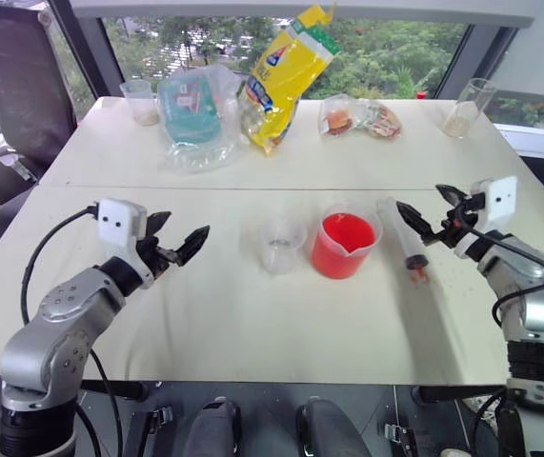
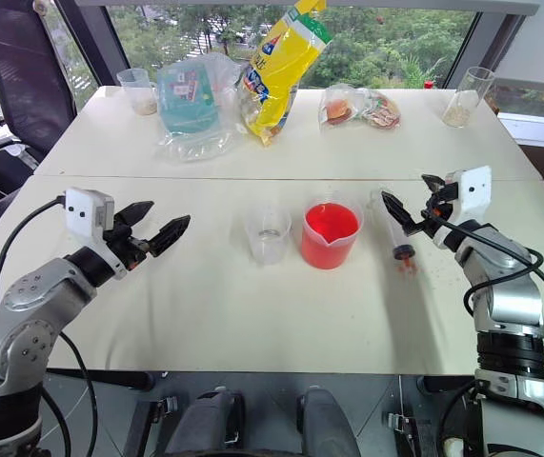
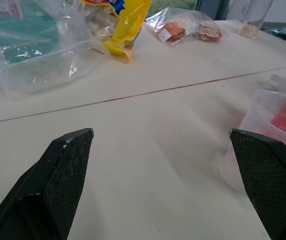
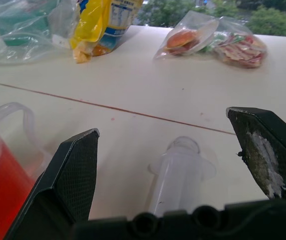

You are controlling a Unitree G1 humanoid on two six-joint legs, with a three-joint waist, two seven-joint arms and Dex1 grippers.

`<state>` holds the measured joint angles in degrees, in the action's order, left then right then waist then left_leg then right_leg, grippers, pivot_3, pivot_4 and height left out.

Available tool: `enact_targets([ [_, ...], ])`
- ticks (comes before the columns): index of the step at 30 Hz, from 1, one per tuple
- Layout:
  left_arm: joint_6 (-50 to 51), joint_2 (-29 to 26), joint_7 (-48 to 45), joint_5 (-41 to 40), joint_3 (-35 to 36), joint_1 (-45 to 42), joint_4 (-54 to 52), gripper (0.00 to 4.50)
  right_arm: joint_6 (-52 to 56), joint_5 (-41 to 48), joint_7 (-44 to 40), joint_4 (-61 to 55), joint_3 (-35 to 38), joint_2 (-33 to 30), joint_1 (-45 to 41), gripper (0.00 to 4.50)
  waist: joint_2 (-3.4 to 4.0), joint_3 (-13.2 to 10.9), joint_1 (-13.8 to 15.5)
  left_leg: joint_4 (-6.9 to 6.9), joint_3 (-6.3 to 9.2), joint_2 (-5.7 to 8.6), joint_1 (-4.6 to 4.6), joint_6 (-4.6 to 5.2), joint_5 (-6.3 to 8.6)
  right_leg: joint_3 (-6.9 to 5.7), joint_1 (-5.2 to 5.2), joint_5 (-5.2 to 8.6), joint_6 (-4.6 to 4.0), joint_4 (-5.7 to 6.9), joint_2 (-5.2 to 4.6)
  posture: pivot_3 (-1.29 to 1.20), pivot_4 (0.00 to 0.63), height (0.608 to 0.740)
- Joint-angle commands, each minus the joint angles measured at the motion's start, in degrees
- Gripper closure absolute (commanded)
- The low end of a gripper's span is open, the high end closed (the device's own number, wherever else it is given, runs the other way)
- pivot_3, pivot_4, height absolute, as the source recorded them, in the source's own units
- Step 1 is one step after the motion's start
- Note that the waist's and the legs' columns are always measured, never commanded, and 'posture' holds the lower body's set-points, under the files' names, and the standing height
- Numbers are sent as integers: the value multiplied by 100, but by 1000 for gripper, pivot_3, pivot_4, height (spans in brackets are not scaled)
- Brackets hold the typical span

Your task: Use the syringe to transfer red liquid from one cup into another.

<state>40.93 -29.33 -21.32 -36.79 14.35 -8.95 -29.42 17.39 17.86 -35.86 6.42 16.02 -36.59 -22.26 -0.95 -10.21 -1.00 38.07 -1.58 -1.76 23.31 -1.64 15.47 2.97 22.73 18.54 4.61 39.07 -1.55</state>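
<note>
The syringe lies flat on the white table, to the right of the spouted cup, which holds red liquid. Left of that stands the smaller clear cup, which looks empty. My right gripper hovers open above the syringe, on the near side of its plunger end, not touching it. In the right wrist view the red cup sits off to one side. My left gripper is open above the table to the left of the small cup, holding nothing, and its fingers are spread wide.
At the back of the table are a yellow snack bag, a clear bag with a teal box and small food bags. Glass tumblers stand at the far left and far right. A dark chair stands at the left.
</note>
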Motion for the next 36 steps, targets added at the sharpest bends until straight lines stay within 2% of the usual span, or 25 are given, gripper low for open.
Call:
enact_targets([
  [1, -180, -92, -149, 67, -22, -111, -17, 0, 112, 172, -250, -356, 69, -258, -124, 58, 0, 0, 1, 0, 0, 0, 0, 0, 0, 0, 0, 0, 0, 0, 0, 0, 150, 740],
  [14, -238, -144, -623, 10, -83, -446, 236, 0, 526, 412, -696, -446, 126, -711, -156, 58, -1, 0, -3, 1, 0, -1, 0, 0, 0, 0, 0, 0, 0, 0, 2, 0, 150, 740],
  [29, -308, -146, -783, 96, -247, -589, 407, 0, 930, 413, -615, -415, 126, -817, -262, 58, -1, -1, 1, 3, 0, 0, 0, 0, 0, 0, -1, 0, 0, 0, 2, 0, 150, 740],
  [34, -289, -167, -832, 129, -295, -681, 488, 0, 2318, 454, -530, -619, -211, -1160, -529, 58, -1, -1, 4, 3, 0, 0, 0, 0, 0, 0, 0, 0, 0, 0, 1, 0, 150, 740],
  [36, -289, -146, -874, 121, -344, -728, 520, 0, 3395, 593, -686, -605, -630, -1428, -1100, 58, 6, -5, -19, 3, 0, 0, 0, 0, 0, 0, 0, 0, 0, 0, 0, 0, 150, 740],
])
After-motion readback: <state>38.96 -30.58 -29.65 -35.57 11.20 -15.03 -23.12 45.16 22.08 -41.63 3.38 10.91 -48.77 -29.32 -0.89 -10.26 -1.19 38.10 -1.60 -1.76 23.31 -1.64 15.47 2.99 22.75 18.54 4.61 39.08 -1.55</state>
